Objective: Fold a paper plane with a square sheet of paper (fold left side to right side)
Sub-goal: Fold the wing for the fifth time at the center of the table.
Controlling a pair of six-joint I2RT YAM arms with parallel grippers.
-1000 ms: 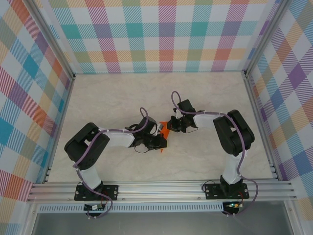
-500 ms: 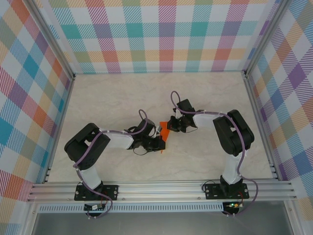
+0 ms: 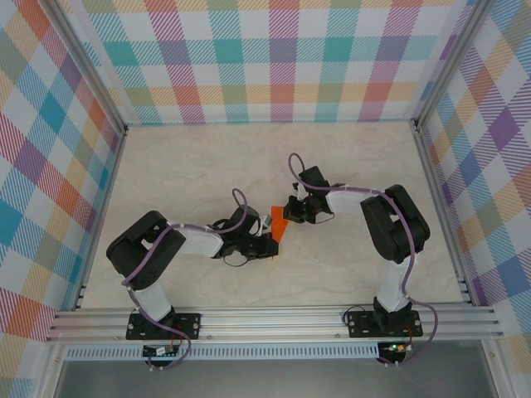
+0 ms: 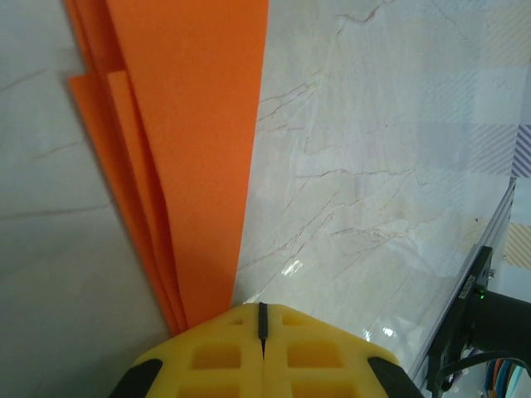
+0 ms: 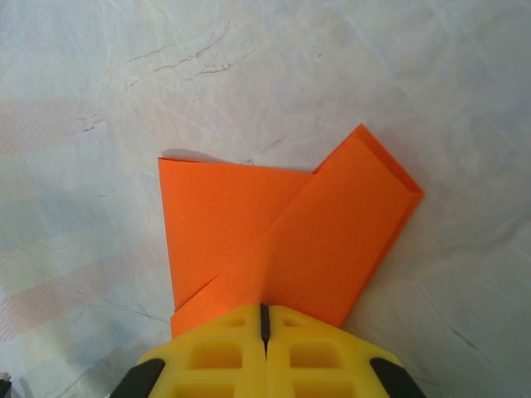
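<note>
Touching the folded orange paper point(image 5: 290, 240), left claw point(image 4: 262, 308) and right claw point(image 5: 264, 310) both pressed together

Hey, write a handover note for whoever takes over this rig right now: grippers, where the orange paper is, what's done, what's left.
Left gripper: shut, tips at the narrow end of the layered folds. Pinching or just pressing, cannot tell.
Right gripper: shut, tips on the opposite end.
Orange paper: lying mid-table, between the two grippers.
Done: several folds, with layers stacked and one band folded diagonally across the flat part.
Left: it does not yet look like a finished dart, so probably more folding and creasing.
</note>
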